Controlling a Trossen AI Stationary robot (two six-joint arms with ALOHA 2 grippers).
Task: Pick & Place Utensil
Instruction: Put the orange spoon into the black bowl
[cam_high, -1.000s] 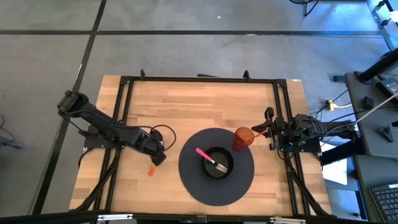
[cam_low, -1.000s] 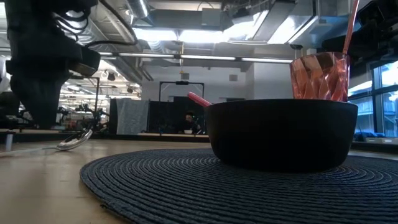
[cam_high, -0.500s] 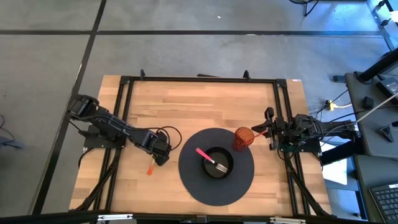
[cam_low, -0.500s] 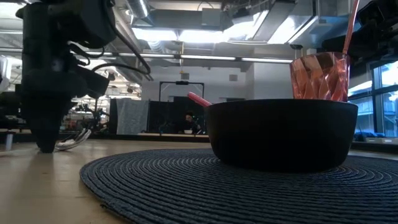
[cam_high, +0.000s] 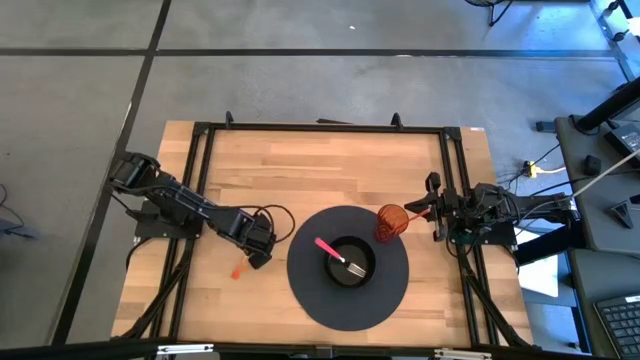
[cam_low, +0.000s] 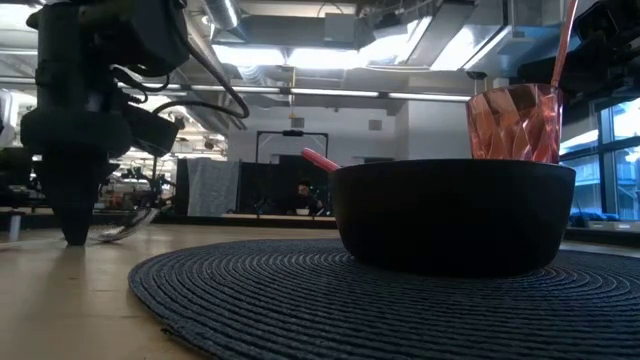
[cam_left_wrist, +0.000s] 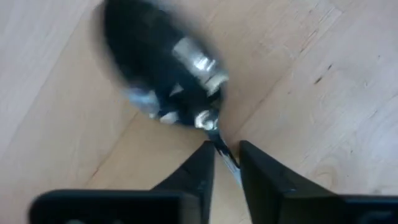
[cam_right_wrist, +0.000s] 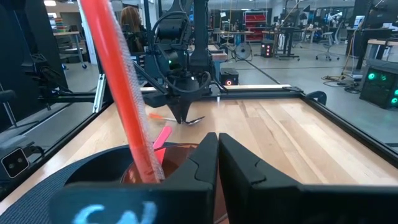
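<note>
Where the round woven mat (cam_high: 310, 295) lies nearest, a black bowl (cam_high: 349, 263) holds pink-handled cutlery (cam_high: 338, 256); left gripper (cam_high: 259, 257) presses on the wooden surface (cam_high: 320, 170), closing on a spoon (cam_left_wrist: 163, 78); right gripper (cam_high: 417, 208), fingers together, waits beside a red cup (cam_high: 390, 222).

Metal spoon (cam_left_wrist: 165, 81) with orange handle (cam_high: 236, 271) is lying flat on the desk (cam_high: 330, 170), left of the round mat, its neck sitting between the left pincer's (cam_left_wrist: 225, 162) narrowly parted fingers.
</note>
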